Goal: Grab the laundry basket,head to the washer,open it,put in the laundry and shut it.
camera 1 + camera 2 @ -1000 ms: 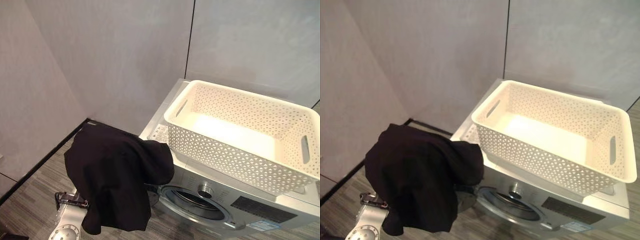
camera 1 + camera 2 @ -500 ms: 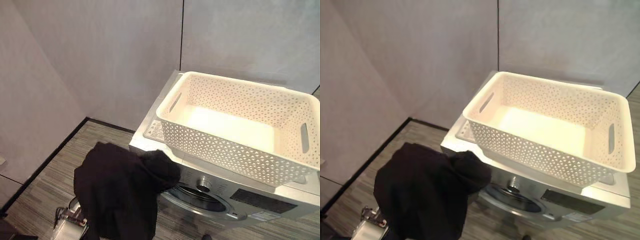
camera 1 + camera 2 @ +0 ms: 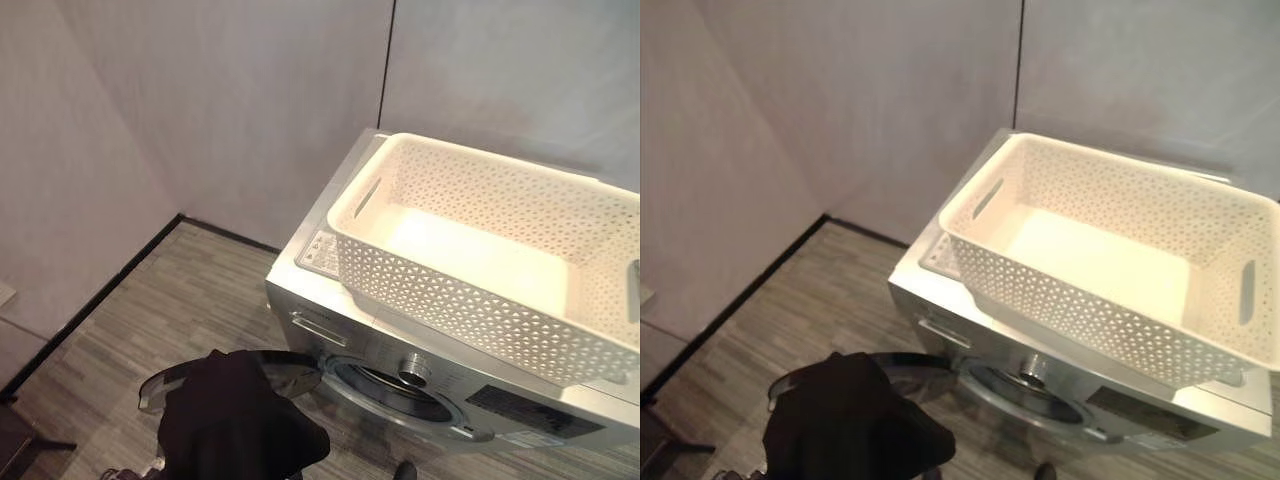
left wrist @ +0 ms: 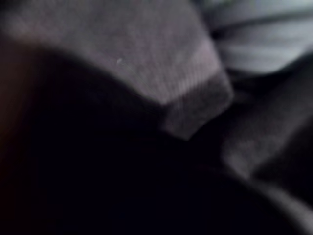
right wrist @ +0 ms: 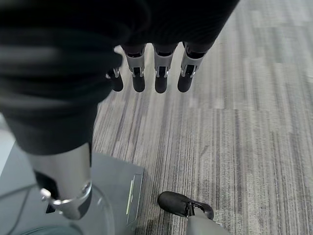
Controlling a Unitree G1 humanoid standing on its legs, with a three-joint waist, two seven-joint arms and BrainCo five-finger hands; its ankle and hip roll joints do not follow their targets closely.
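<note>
Dropping lower: the dark garment (image 3: 238, 428) now hangs as a bunched mass down by the washer's open door (image 3: 290, 368), at the front-left corner of the washer (image 3: 330, 290). 1 s ago it was draped high, level with the washer's top edge and overlapping the basket's near-left corner; half a second ago it was already sinking below that edge. The view itself has also shifted between pictures, so part of that change is the head moving.

The round door stands swung out to the left, its glass partly hidden behind the cloth. The drum opening (image 3: 392, 390) sits just right of the garment, apart from it; nothing is inside the drum that I can make out.

Left robot hand: buried under the cloth. Its wrist view shows dark ribbed fabric (image 4: 186, 98) close up and no fingers, but it is clenched on the garment.

Right robot hand (image 5: 156, 73): fingers straight and relaxed, holding nothing, hanging over the striped floor (image 5: 234, 137) near the washer's base.

White perforated laundry basket (image 3: 480, 250) sits on the washer's top, toward its right and back, empty.

Judgement: basket delivered, door open, load step in hand. The garment is at drum height but not yet in; it needs to travel right and inward through the opening, then the door needs closing.

Risk: loose cloth may snag on the door rim.
</note>
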